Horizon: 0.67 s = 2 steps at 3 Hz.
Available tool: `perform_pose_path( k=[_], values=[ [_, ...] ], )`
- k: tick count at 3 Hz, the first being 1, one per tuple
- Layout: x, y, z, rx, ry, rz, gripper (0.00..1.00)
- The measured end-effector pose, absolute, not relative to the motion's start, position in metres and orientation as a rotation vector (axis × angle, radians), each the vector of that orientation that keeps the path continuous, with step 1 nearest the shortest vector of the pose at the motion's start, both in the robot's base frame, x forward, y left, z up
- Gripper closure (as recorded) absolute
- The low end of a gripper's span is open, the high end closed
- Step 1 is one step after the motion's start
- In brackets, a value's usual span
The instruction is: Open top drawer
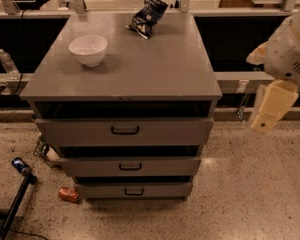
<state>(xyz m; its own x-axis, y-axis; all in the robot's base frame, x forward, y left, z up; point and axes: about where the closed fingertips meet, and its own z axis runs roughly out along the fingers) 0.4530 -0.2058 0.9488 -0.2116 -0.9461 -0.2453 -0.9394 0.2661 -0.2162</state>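
Observation:
The top drawer (125, 131) is the tallest grey front of the cabinet, with a black centred handle (125, 130). Its front stands a little out from the cabinet, with a dark gap above it under the grey top. My gripper (271, 108), cream-coloured on a white arm (290, 49), hangs in the air to the right of the cabinet at about the top drawer's height. It is apart from the drawer and from the handle, and holds nothing that I can see.
Two shorter drawers (130, 166) (134, 190) sit below. A white bowl (88, 49) and a dark snack bag (147, 15) lie on the cabinet top (155, 69). A bottle (7, 63), a can (68, 194) and a black pole (15, 204) are at the left.

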Motion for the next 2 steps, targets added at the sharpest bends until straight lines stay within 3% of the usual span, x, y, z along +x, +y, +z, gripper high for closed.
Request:
perform_pose_path(
  k=[2],
  values=[
    [0.492,-0.175,0.875,-1.734,2.142,0.109,0.0]
  ],
)
